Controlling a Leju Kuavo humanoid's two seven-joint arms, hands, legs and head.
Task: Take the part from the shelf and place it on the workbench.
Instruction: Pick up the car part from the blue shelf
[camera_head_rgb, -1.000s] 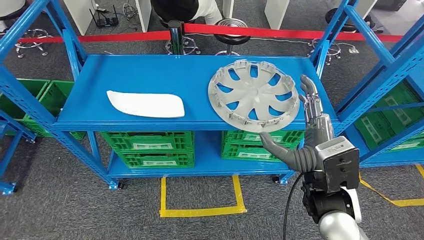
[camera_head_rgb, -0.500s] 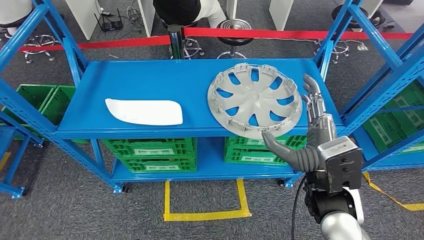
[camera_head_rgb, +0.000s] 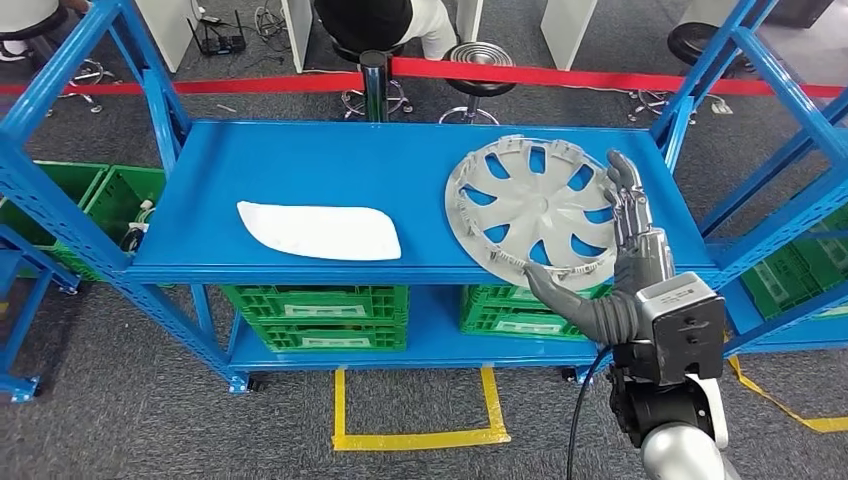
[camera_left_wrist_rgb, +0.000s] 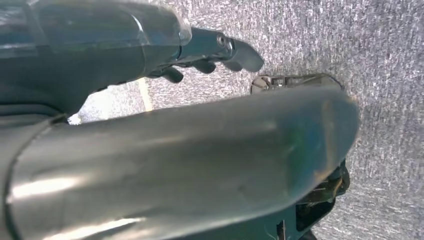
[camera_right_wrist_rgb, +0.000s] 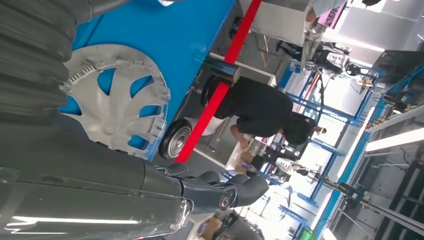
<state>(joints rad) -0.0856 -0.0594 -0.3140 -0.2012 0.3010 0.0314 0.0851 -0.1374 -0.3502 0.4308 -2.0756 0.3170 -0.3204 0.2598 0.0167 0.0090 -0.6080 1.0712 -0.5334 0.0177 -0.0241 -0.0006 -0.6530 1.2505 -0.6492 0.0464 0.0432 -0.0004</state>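
A grey wheel cover (camera_head_rgb: 530, 210) lies flat at the right end of the blue shelf (camera_head_rgb: 330, 160). Raised at its right front rim is my right hand (camera_head_rgb: 620, 270): straight fingers (camera_head_rgb: 627, 200) stand beside the rim, and the thumb (camera_head_rgb: 555, 295) reaches over the front edge. Whether it touches the cover I cannot tell. The right wrist view shows the same wheel cover (camera_right_wrist_rgb: 112, 100) beyond my right hand (camera_right_wrist_rgb: 100, 190). A white curved panel (camera_head_rgb: 320, 230) lies left of centre on the shelf. My left hand (camera_left_wrist_rgb: 175, 150) hangs over grey carpet and holds nothing.
Green crates (camera_head_rgb: 315, 310) fill the lower shelf level. Blue uprights (camera_head_rgb: 690, 110) frame the shelf, and more racking stands on both sides. Behind it run a red barrier tape (camera_head_rgb: 560, 75), stools (camera_head_rgb: 480, 55) and a person (camera_head_rgb: 375, 20). Yellow tape (camera_head_rgb: 420, 440) marks the floor.
The camera has moved, shifting the shelf rightward in the picture. My right hand now sits closer against the wheel cover's rim, the thumb over its front edge.
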